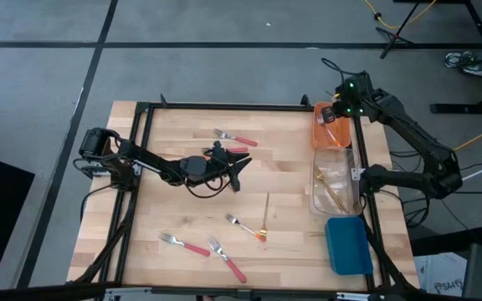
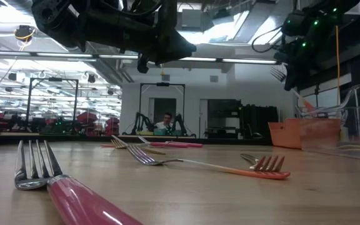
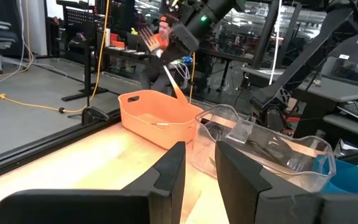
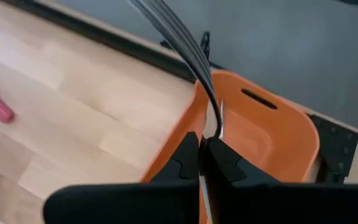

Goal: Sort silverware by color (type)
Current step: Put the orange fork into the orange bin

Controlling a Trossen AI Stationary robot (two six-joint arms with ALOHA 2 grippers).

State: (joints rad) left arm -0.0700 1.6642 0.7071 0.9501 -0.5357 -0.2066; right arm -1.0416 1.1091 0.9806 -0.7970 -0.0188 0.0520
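Observation:
My right gripper (image 1: 335,111) is shut on an orange-handled fork (image 3: 165,65), above the far end of the orange bin (image 1: 331,134) at the table's far right. My left gripper (image 3: 201,180) hovers open over the table's middle (image 1: 241,167), fingers level and nothing between them. On the wood lie a pink-handled fork (image 1: 236,139) far of centre, two pink-handled forks (image 1: 184,245) (image 1: 228,260) near the front, an orange-handled fork (image 1: 246,226) and a thin gold utensil (image 1: 266,209). Thin gold pieces (image 1: 333,192) lie in the clear bin (image 1: 347,171). My right gripper pinches the fork between its two fingers at the slim neck (image 4: 218,124) just behind the tines. The fingers slant down from above. The fork is lifted clear; its silver tines (image 4: 166,28) stick out past the fingertips and its orange handle (image 3: 176,90) slants down toward the orange bin.
A blue bin (image 1: 347,244) stands at the near right, behind it the clear bin, then the orange one. A black frame (image 1: 224,106) runs along the table's edges. A person (image 3: 160,37) sits in the room beyond the table.

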